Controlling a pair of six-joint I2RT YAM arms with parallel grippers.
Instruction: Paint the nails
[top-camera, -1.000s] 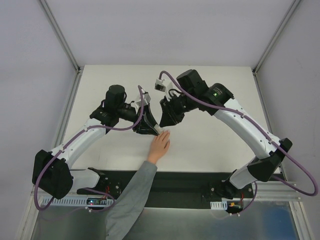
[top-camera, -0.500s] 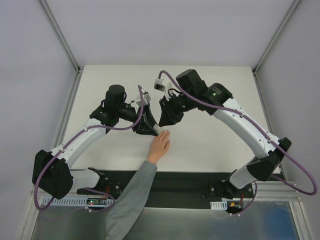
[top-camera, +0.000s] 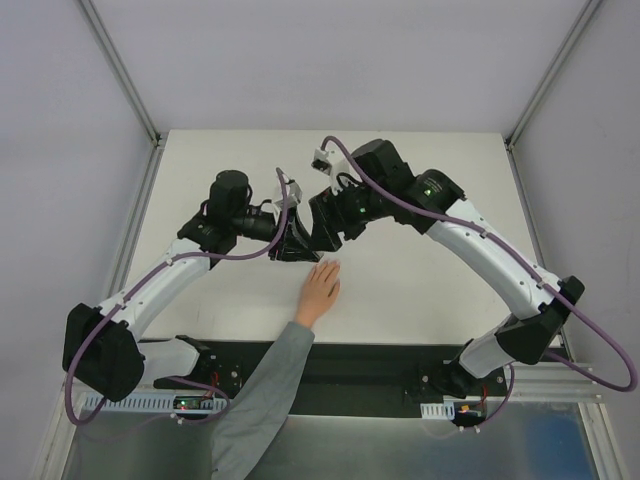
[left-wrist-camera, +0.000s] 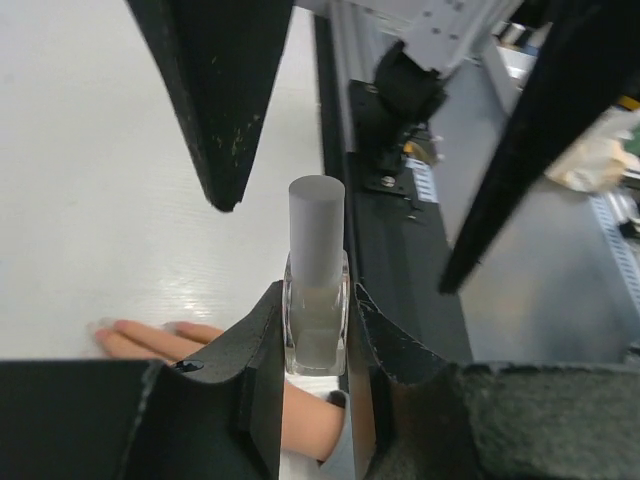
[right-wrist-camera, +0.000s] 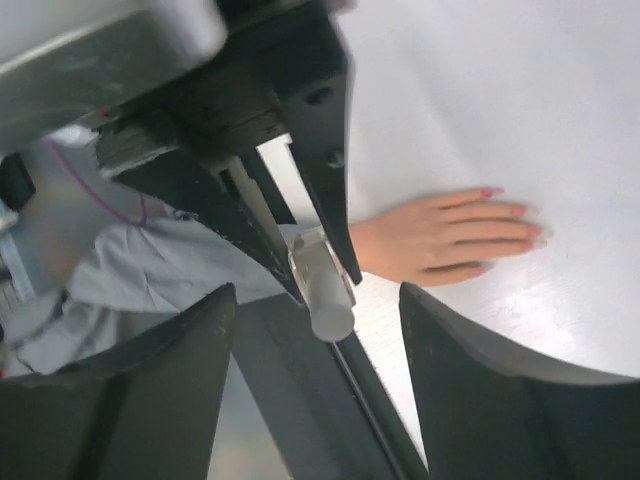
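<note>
**While the bottle is clamped, the cap waits between open jaws**

As the left gripper (left-wrist-camera: 316, 312) presses its two fingers tight on the body of the small polish bottle (left-wrist-camera: 316, 335), it holds the bottle in the air just beyond the fingertips of the hand. The right gripper (right-wrist-camera: 318, 292) has its fingers spread wide, one on each side of the pale grey cap (left-wrist-camera: 316, 215), and we see a gap on both sides, so nothing is pinched there yet.

The person's hand (top-camera: 320, 285) lies flat on the white table (top-camera: 420, 285), palm down, with the grey sleeve (top-camera: 272, 375) coming from the near edge. The nails (right-wrist-camera: 537, 232) are at the ends of these fingers, pointing away from the arm bases. In the right wrist view they look pinkish red, but we cannot tell if this is polish.

We judge the nails to be hard, smooth and very small, and they belong to a living hand, so no gripper should take hold of them; only a soft brush should touch them, lightly. The place to grip is the cap, on its round sides. It looks smooth and may slip, and the bottle seems light, so the left grip must resist the twist.
</note>
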